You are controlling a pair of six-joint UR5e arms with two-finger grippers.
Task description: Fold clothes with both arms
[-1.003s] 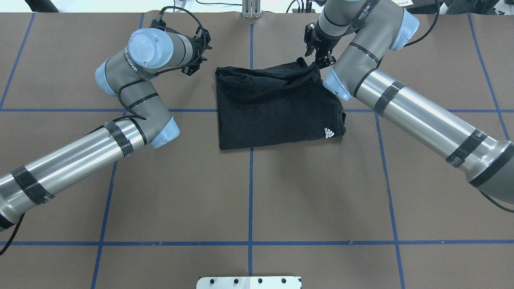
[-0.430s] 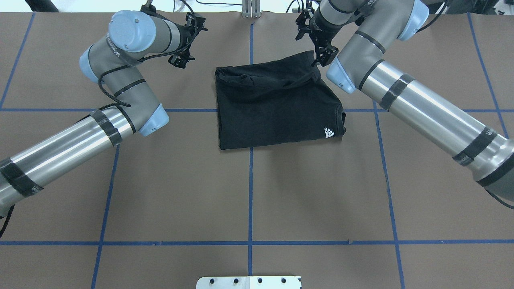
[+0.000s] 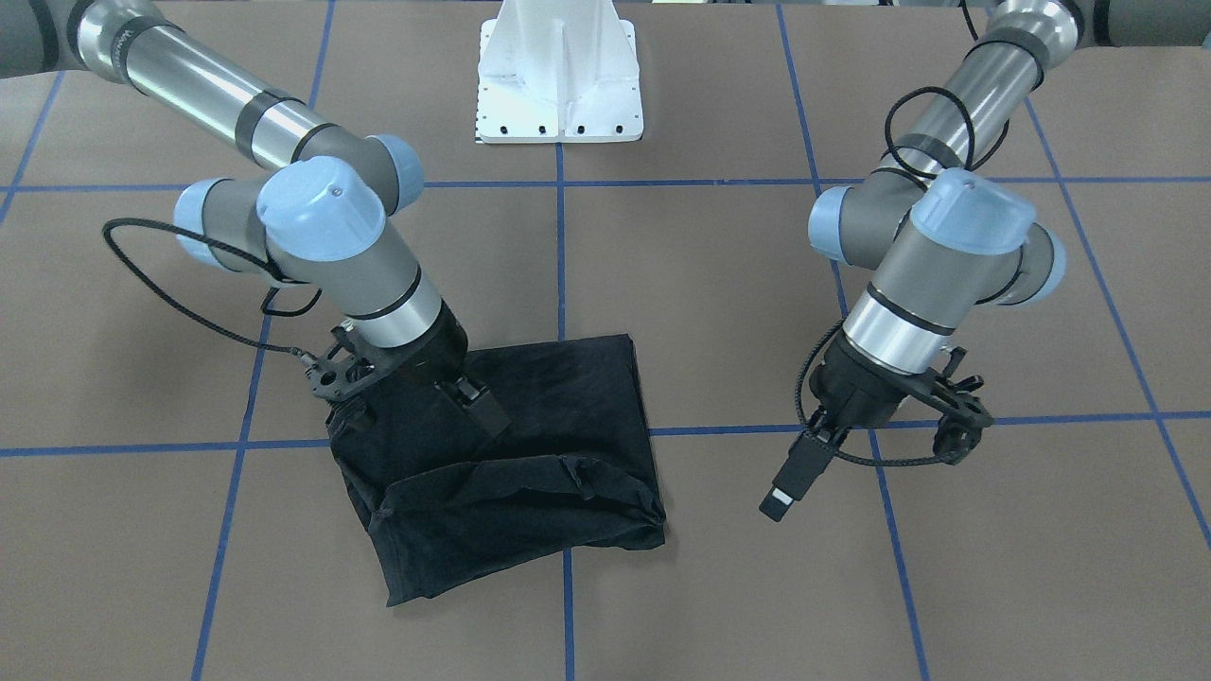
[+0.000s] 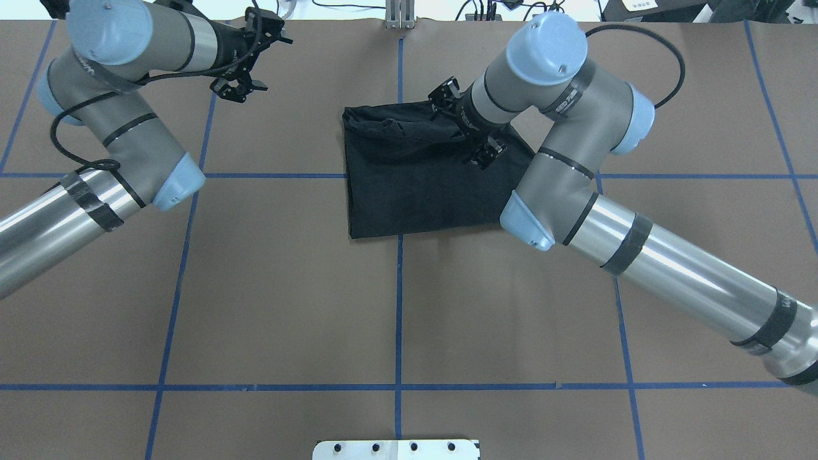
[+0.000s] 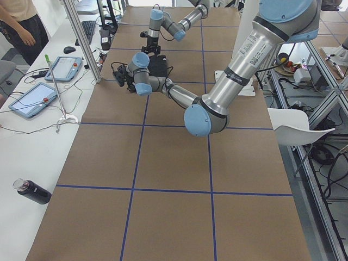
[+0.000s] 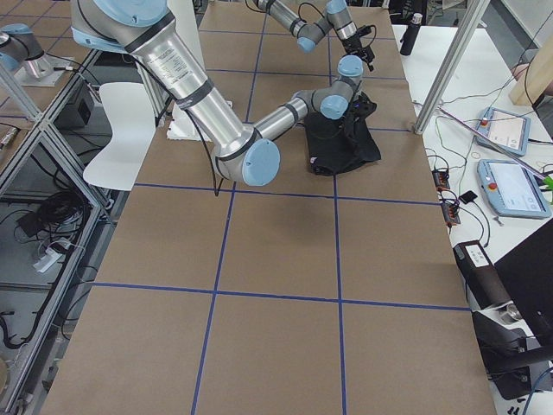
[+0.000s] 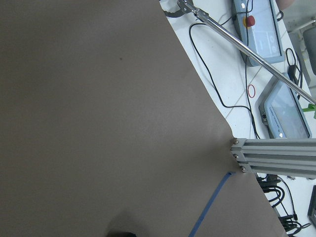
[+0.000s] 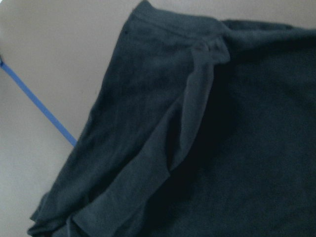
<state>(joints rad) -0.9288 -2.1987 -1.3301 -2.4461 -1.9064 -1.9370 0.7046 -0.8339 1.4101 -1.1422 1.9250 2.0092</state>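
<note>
- The black T-shirt (image 4: pixel 415 185) lay folded into a rough rectangle on the brown worktop (image 4: pixel 287 287), straddling a blue tape line (image 4: pixel 398 319), its far edge rumpled
- The right pincer (image 3: pixel 484 414) hung tilted over the shirt; its fingers were wide apart
- The left pincer (image 3: pixel 781 501) hovered above bare worktop, well apart from the shirt; its fingers were wide apart too

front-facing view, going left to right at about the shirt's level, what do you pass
Right arm's black cable loop → black T-shirt → left gripper → left arm's black wrist mount.
</note>
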